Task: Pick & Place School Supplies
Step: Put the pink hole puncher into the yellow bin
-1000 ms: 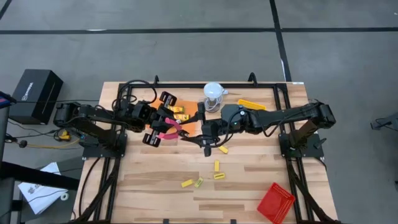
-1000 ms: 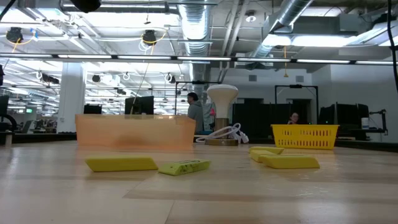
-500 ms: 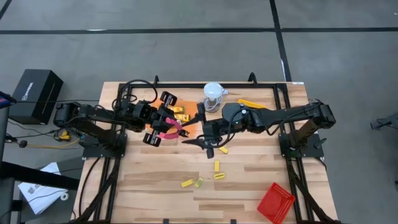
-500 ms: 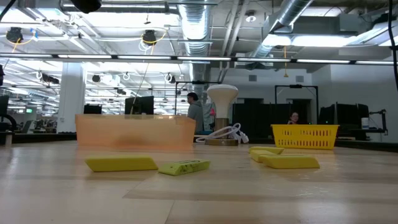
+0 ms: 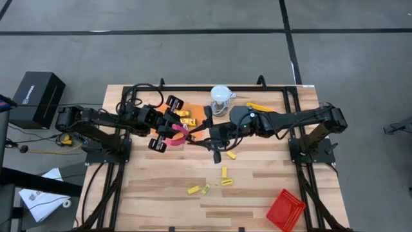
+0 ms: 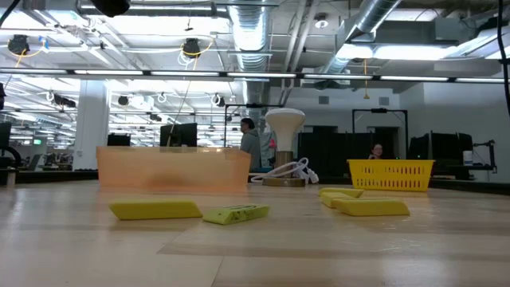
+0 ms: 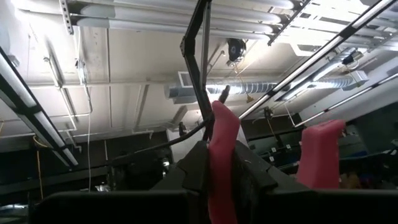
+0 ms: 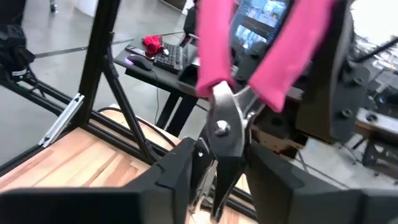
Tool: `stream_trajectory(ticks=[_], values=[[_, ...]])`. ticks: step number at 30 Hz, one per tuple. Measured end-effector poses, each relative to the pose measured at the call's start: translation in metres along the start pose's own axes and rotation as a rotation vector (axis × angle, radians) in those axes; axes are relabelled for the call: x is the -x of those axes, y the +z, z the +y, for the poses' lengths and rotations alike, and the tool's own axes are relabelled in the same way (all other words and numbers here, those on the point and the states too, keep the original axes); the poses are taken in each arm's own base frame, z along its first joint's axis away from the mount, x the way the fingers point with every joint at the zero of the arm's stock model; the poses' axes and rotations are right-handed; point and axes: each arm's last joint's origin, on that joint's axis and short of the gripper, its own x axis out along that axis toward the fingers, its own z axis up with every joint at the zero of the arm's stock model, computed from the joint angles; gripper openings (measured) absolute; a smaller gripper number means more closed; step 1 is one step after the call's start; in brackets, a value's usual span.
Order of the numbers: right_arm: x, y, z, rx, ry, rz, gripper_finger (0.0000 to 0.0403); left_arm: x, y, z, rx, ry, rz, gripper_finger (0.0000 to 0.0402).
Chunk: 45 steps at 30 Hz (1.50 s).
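A pink-handled plier-like tool (image 5: pixel 175 133) hangs in the air above the orange tray (image 5: pixel 195 124), between my two grippers. My left gripper (image 5: pixel 166 133) is shut on one pink handle. My right gripper (image 8: pixel 219 177) comes from the table's right and is closing on the tool's metal head. Yellow packets (image 5: pixel 224 172) lie loose on the table nearer its front edge, and also show in the low view (image 6: pixel 155 210). More yellow items (image 5: pixel 185 116) sit in the orange tray. Neither gripper shows in the low view. My left gripper pinches one pink handle (image 7: pixel 221 163) between its two fingers, and the other handle (image 7: pixel 320 149) stands free beside it. The tool is lifted clear of the table. My right gripper has the metal head (image 8: pixel 219 134) just below the pivot between its two fingers (image 8: pixel 183 171), coming level from the table's right. The pink handles spread away from it toward my left gripper.
A white domed object (image 5: pixel 221 96) stands at the far middle, with a yellow tray (image 5: pixel 261 108) to its right. A red tray (image 5: pixel 285 209) sits at the near right corner. In the low view the orange tray (image 6: pixel 171 167) stands behind the packets. People are in the room beyond.
My right gripper's fingers are drawing together from wide open onto the tool's metal head. Both arms have stayed where they were, and the tool has not moved.
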Motion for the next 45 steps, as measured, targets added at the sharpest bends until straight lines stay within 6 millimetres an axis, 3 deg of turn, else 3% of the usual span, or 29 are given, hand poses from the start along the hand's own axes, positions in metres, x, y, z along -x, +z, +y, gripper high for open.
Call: stream_trajectory(ticks=[2, 11, 30, 37, 45], values=[[0.000, -0.001, -0.002, -0.007, -0.005, 0.002, 0.0099, 0.000, 0.000, 0.000, -0.010, -0.005, 0.000, 0.0033], [-0.002, -0.002, -0.001, 0.007, -0.009, 0.002, 0.0098, 0.000, 0.000, 0.000, -0.002, -0.007, 0.006, 0.0035], [0.002, -0.002, 0.000, 0.035, 0.012, 0.032, 0.0090, 0.002, -0.005, 0.001, 0.008, -0.072, 0.058, 0.0155], [0.021, 0.011, -0.004, 0.048, -0.022, 0.037, 0.0084, 0.004, -0.009, 0.004, 0.025, -0.107, 0.114, 0.0162], [0.063, 0.027, -0.014, 0.050, -0.083, 0.100, 0.0084, 0.007, -0.011, 0.008, 0.029, -0.098, 0.147, 0.0151]])
